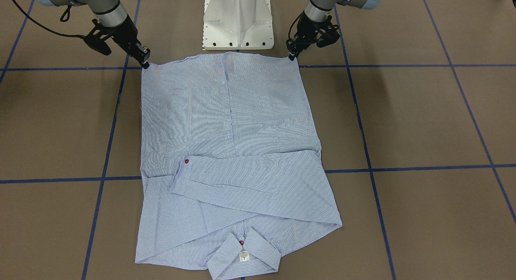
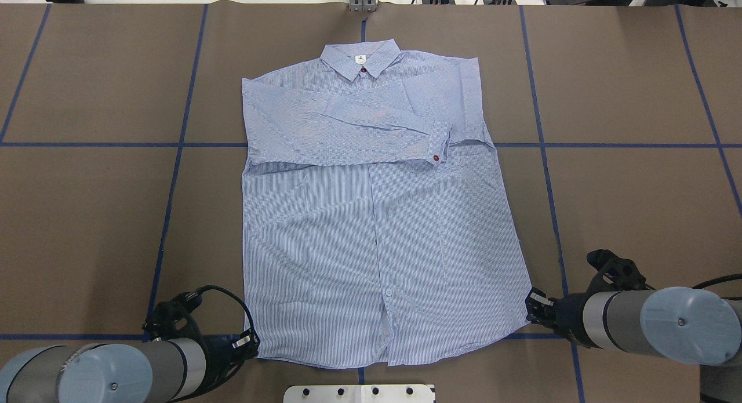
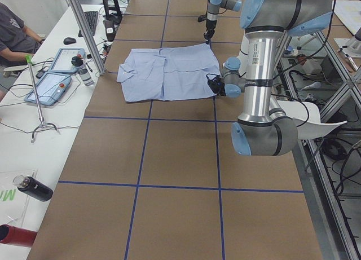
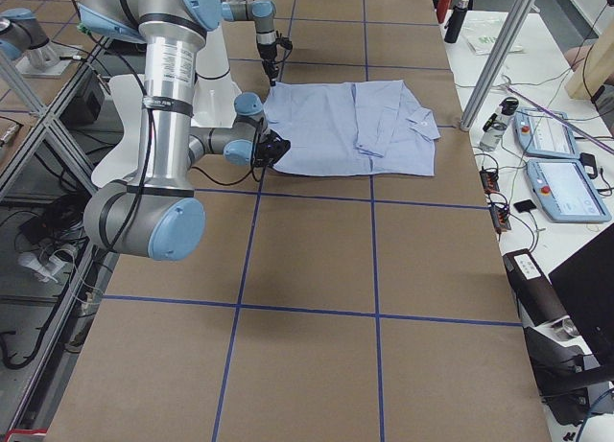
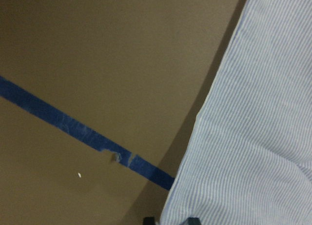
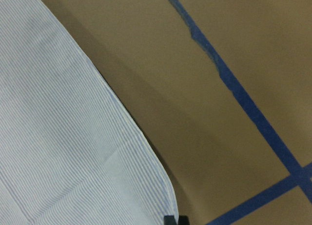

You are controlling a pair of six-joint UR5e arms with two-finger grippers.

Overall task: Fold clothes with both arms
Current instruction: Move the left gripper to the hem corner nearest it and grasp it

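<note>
Hem corners are what matters in this step, which I judge to be a lengthwise fold carrying the near hem up to the collar. The shirt [image 2: 371, 229] lies flat, front up, in the middle of the table [image 2: 87, 229]. Its collar [image 2: 360, 60] is at the far end and its hem is nearest the robot. The sleeves are laid across the chest, with one cuff [image 2: 440, 149] on top.

The left gripper [image 2: 250, 344] sits at the near left corner of the hem and the right gripper [image 2: 532, 306] at the near right corner. Each touches the cloth edge or all but touches it. The right jaws are shut and likely pinch the cloth, while the left jaws are still partly open and closing. Each wrist view shows just dark fingertip ends by the hem.

To do the fold well, each grip should take every layer at its corner and be firm before any lift. Both arms should then rise together and travel at one pace, keeping the hem taut between them, so the fold line runs straight and the sleeves are not dragged. The hem slants, its right corner lying farther from the robot than its left, so the fold may need squaring.

Both arms reach low over the near table edge, with wrists tilted down and inward and fingers aimed at the corners.
</note>
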